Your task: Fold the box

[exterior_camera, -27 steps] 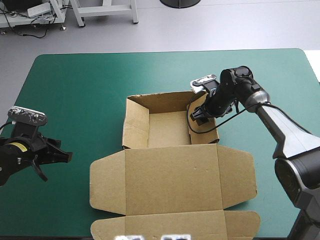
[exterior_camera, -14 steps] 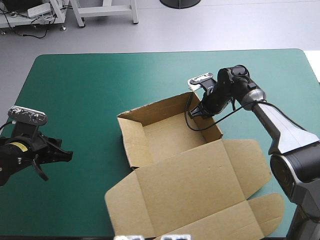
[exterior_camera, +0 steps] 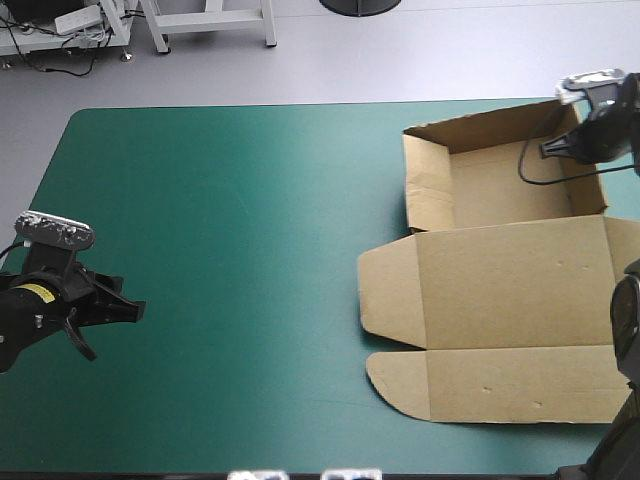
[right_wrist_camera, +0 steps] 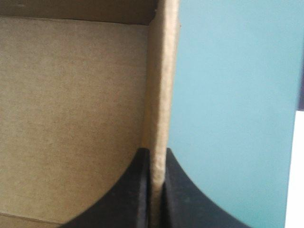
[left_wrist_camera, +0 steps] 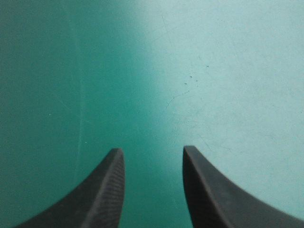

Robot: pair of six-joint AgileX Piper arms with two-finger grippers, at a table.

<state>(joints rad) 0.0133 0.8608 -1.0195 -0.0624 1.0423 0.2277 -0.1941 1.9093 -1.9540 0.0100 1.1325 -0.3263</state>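
The brown box [exterior_camera: 500,190] stands as an open tray near the table's far right corner. Its lid [exterior_camera: 510,280] lies flat toward the front, with a long flap [exterior_camera: 500,385] beyond it. My right gripper [exterior_camera: 572,148] is shut on the tray's right wall. In the right wrist view the wall [right_wrist_camera: 161,85] runs upright between the two black fingers of the right gripper [right_wrist_camera: 156,151], one inside the tray and one outside. My left gripper [exterior_camera: 135,312] hovers far from the box at the table's left side. It stands open over bare cover, the left gripper [left_wrist_camera: 152,151] holding nothing.
The teal-green cover [exterior_camera: 250,220] lies bare across the left and middle of the table. The box sits close to the table's right edge [exterior_camera: 628,125], and part of the lid reaches that side of the high view.
My right gripper shut on the tray's right wall and pulled the box from the table's middle to the far right, the box turning on the way. The left arm has not moved.
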